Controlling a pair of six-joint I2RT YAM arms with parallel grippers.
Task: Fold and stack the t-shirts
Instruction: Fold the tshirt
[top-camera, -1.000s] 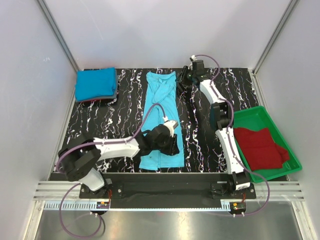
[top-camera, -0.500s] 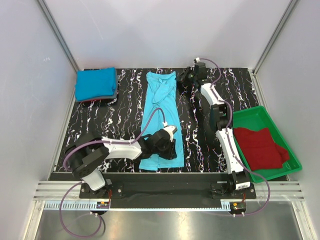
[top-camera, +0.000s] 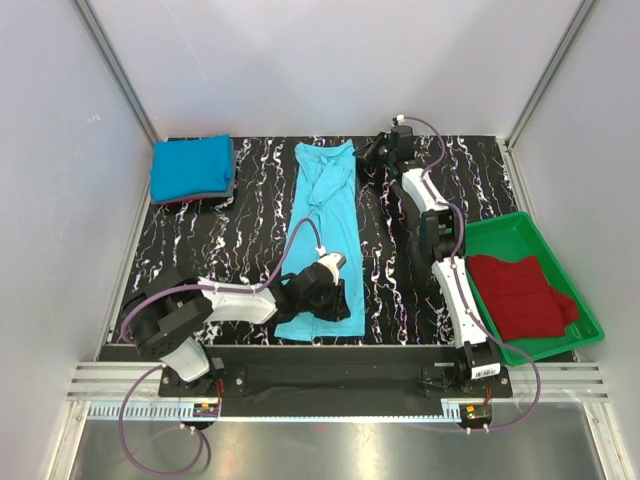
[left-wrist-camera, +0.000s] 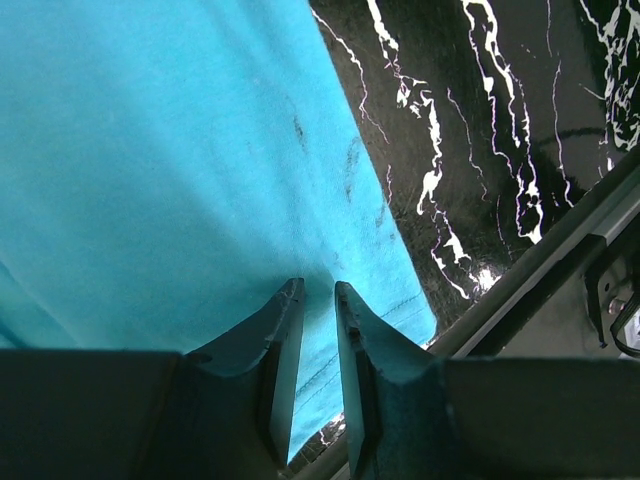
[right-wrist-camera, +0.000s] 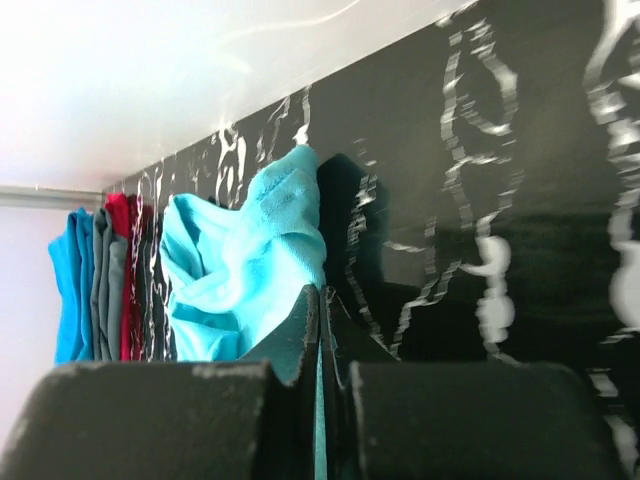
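A light turquoise t-shirt (top-camera: 325, 205) lies as a long narrow strip down the middle of the black marbled table. My left gripper (top-camera: 320, 305) is over its near hem; in the left wrist view (left-wrist-camera: 318, 285) the jaws stand a narrow gap apart, tips on the cloth (left-wrist-camera: 150, 150), with the hem stitching showing between them. My right gripper (top-camera: 372, 150) is at the far collar end and is shut (right-wrist-camera: 320, 290) on a thin edge of the same shirt (right-wrist-camera: 240, 260). A folded deeper blue t-shirt (top-camera: 192, 167) tops a stack at the far left.
Grey and dark red folded shirts (right-wrist-camera: 115, 280) sit under the blue one in the stack. A green tray (top-camera: 510, 232) at the right holds a dark red shirt (top-camera: 520, 295). The table's near edge and metal rail (left-wrist-camera: 540, 270) are close to the left gripper.
My left gripper has lowered onto the turquoise shirt at its near hem. The right gripper has shifted slightly at the collar end.
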